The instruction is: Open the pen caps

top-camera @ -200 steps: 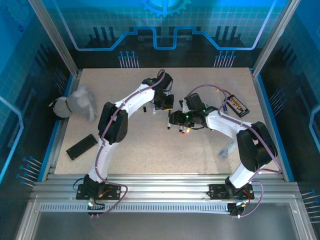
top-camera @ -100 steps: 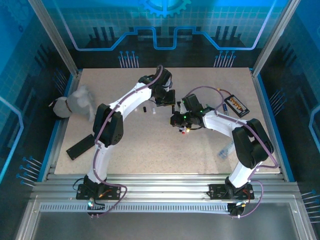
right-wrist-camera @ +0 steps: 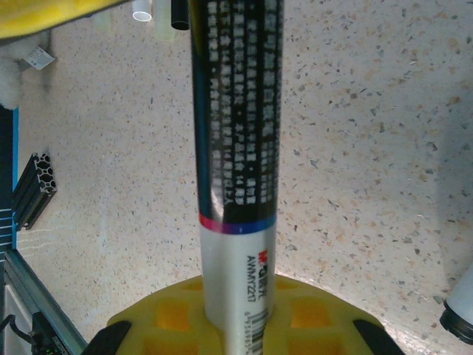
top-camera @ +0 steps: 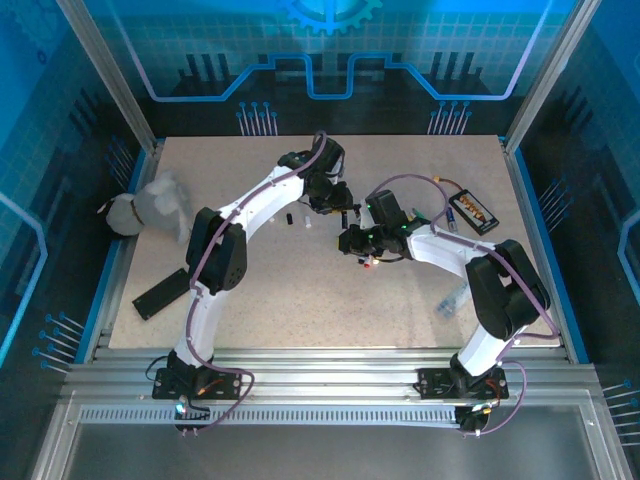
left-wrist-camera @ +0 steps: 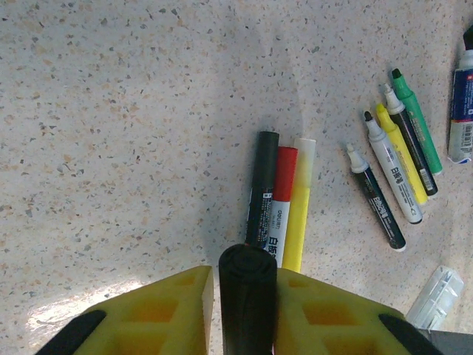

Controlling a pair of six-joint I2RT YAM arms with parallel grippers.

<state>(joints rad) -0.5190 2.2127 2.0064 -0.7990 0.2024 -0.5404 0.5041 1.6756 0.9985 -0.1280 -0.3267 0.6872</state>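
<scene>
Obs., from above the table: over the last second the two arms have drawn in over mid-table, the left gripper (top-camera: 343, 208) swinging a little toward the right gripper (top-camera: 352, 238), so the two now stand just beside each other on one line. The right claw has gone from part-open to clamped on a pen (right-wrist-camera: 235, 148). Its yellow fingers (right-wrist-camera: 177, 314) pinch the white lower barrel, and the dark printed part runs on toward the left claw. The left wrist view shows the pen's black end (left-wrist-camera: 247, 296) end-on between that claw's yellow fingers (left-wrist-camera: 166, 310). The gap is narrow and they flank it closely, but I cannot tell whether they press it or have begun to ease off. No break shows along the barrel as far as the right wrist view follows it, so I judge this cap not yet off. The change reads as the set-up for a pull, one claw anchoring the body and the other on the cap end. Elsewhere on the table (top-camera: 300, 290) three capped pens (left-wrist-camera: 279, 200) (black, red, yellow) lie side by side and touching. Five uncapped pens (left-wrist-camera: 395, 170) lie with their tips bare, near them to the right. At least three loose caps (right-wrist-camera: 159, 13), one black and the others white or clear, lie beyond the held pen. Task judged roughly half done. Risk: if the left claw is loosening, the cap end slips and the pull must be retaken.
</scene>
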